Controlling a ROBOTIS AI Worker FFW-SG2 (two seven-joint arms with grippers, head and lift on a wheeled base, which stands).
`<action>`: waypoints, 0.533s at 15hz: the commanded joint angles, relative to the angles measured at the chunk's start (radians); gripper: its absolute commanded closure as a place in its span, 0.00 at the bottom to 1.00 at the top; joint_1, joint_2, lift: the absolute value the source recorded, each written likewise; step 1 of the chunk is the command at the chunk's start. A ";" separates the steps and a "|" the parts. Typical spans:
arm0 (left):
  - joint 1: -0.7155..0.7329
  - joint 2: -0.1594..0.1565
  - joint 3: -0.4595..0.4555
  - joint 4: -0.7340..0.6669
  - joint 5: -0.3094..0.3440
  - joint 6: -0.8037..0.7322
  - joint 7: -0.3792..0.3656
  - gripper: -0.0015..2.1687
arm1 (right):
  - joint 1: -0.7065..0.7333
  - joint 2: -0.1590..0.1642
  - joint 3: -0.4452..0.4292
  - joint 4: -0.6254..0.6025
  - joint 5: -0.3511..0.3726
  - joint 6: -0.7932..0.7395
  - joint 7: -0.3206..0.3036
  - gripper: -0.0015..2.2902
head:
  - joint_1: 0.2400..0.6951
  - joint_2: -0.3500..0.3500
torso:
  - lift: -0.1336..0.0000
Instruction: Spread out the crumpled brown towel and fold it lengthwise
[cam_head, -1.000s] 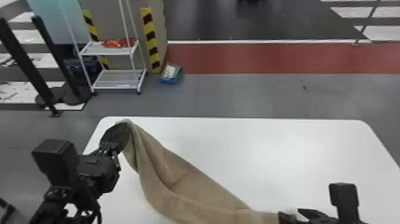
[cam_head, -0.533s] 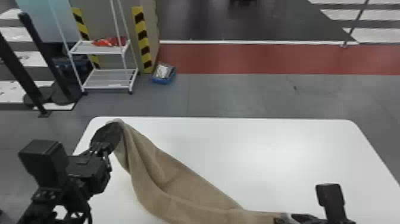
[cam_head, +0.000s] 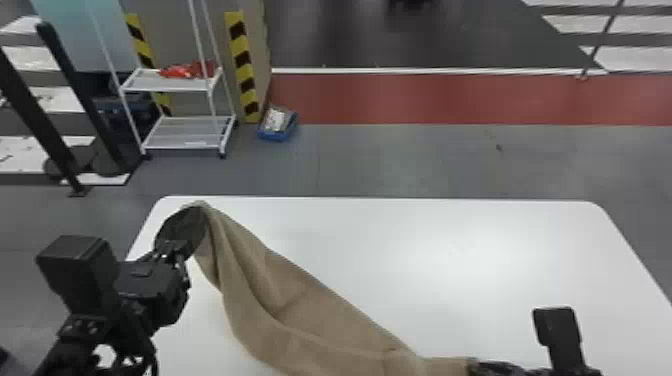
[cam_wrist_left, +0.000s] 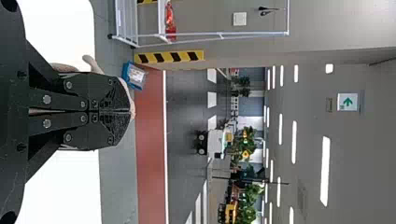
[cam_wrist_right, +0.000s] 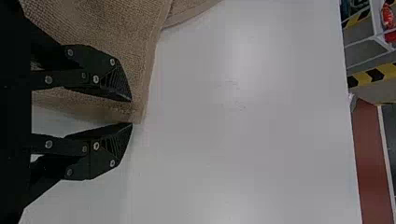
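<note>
Spreading seems to be the job now, with the left gripper (cam_wrist_left: 130, 111) pinching the brown towel (cam_head: 310, 320) near the table's (cam_head: 475, 260) far left corner, and the right gripper (cam_wrist_right: 131, 112), partly open at a near towel corner, should pinch and pull next.

Brown towel (cam_head: 310, 320): coarse weave, hemmed, and it's slanting over the white table's (cam_head: 475, 280) left side
Far-left end: up in a peak!
Middle: sagging, long loose folds
Near-right end: flatter, hem showing
</note>
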 joint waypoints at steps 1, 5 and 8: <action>0.000 -0.001 0.000 0.002 0.000 -0.004 0.000 0.87 | -0.018 -0.002 0.000 0.025 0.002 0.017 0.005 0.41 | 1.00 0.54 | 1.00; 0.000 0.000 0.005 0.002 0.000 -0.004 -0.002 0.87 | -0.005 -0.005 -0.015 -0.001 -0.004 0.020 0.044 0.62 | 1.00 0.54 | 1.00; 0.002 0.000 0.020 -0.010 0.003 0.002 -0.002 0.87 | 0.027 -0.004 -0.078 -0.087 -0.015 0.020 0.071 0.62 | 1.00 0.54 | 1.00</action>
